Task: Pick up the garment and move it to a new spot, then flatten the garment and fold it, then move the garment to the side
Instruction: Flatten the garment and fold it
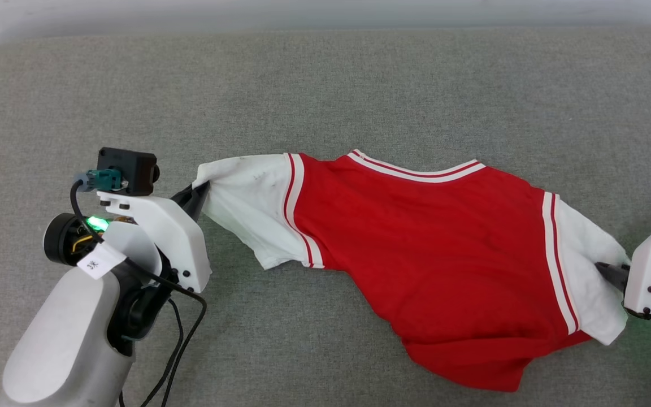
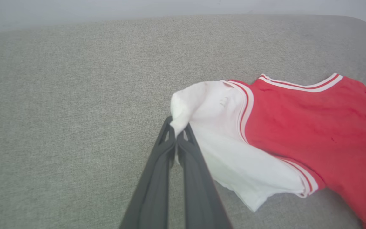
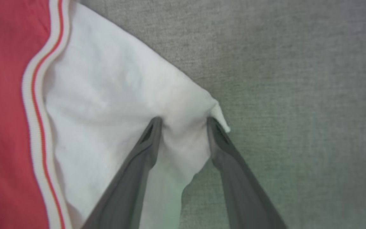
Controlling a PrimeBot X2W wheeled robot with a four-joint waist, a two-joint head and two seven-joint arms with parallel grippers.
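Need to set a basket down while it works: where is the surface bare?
The grey surface beyond the collar of the garment is bare across the whole width. A smaller bare patch lies between the left arm and the garment's hem. Crowded: both sleeve ends, the left gripper shut on one, the right gripper open astride the other.

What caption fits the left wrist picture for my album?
Left gripper pinches the garment by a white sleeve over grey fabric.

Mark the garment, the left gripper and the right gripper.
garment (image 1: 427,243): head view, middle of its red body.
left gripper (image 2: 178,127): left wrist view, between the fingertips pinching the white sleeve.
right gripper (image 3: 184,122): right wrist view, between its spread fingertips.
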